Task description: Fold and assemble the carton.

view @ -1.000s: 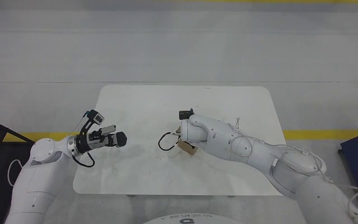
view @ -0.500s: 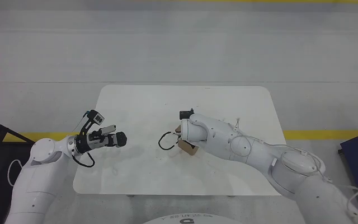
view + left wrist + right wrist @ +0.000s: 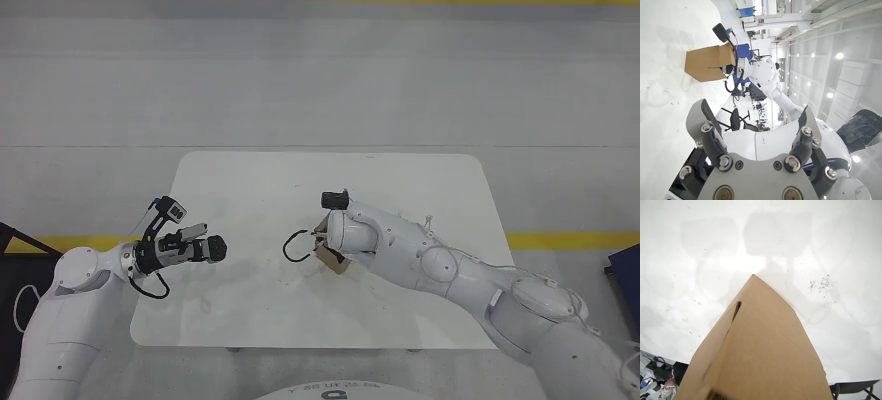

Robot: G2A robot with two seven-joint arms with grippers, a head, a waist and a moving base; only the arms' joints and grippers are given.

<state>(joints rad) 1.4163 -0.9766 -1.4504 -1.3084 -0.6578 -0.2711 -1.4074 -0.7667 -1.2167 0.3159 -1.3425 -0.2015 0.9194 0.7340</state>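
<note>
A small brown carton [image 3: 328, 257] stands near the middle of the white table [image 3: 250, 190], its sides raised and one end open. In the left wrist view the carton [image 3: 704, 64] has a flap sticking up, and my right gripper [image 3: 726, 69] reaches into its open end, mostly hidden. The right arm's wrist [image 3: 345, 230] lies over the carton. Up close in the right wrist view, a carton [image 3: 761, 347] wall shows a narrow slot. My left gripper [image 3: 215, 247] hovers over the table's left part, well away from the carton. This left gripper [image 3: 755, 111] is open and holds nothing.
A black cable loop [image 3: 292, 248] hangs from the right wrist just left of the carton. The table's front edge [image 3: 300, 346] is close to both arms. Bare tabletop lies between the left gripper and the carton, and across the far half.
The right wrist has shifted slightly toward the far side, and the carton has moved a little with it. The left arm has kept still.
</note>
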